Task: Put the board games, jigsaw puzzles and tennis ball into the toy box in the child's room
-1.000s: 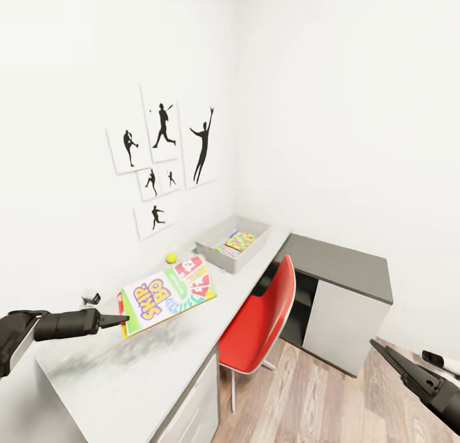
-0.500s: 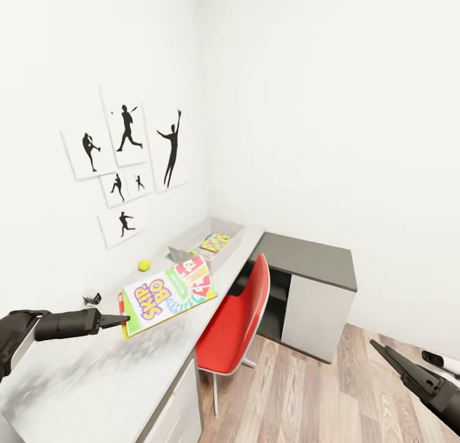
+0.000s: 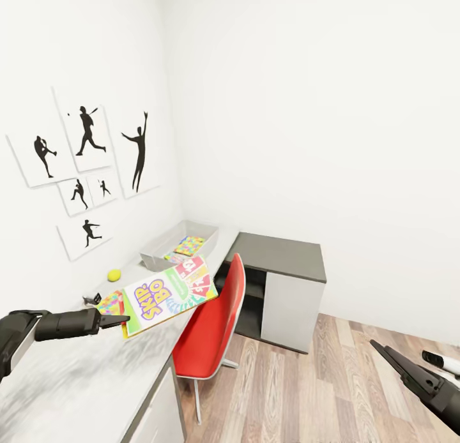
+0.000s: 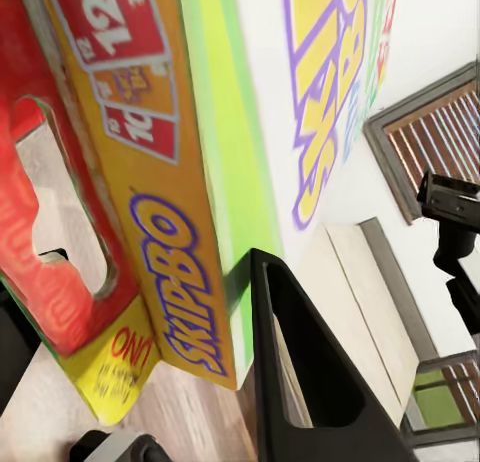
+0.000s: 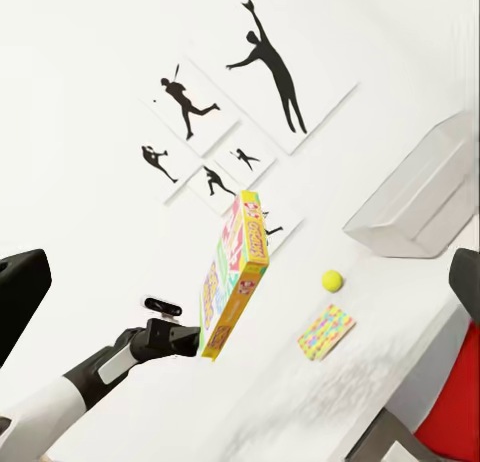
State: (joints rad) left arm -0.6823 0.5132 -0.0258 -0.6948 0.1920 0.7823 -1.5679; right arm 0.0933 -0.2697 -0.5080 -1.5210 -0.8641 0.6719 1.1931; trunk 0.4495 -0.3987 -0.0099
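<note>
Yellow-orange cardboard Skip-Bo game box, pinched by one edge in the left jaws, could pivot and slip; right jaws' state unclear.

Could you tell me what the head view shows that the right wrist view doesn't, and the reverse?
Head view alone: a puzzle lying inside the toy box, the grey side cabinet, the wood floor and the right gripper.

Right wrist view alone: the game box edge-on, raised clear of the table, and the whole second puzzle flat on it.

Both: the left gripper shut on the game box, the tennis ball, the silhouette pictures and the red chair.
</note>
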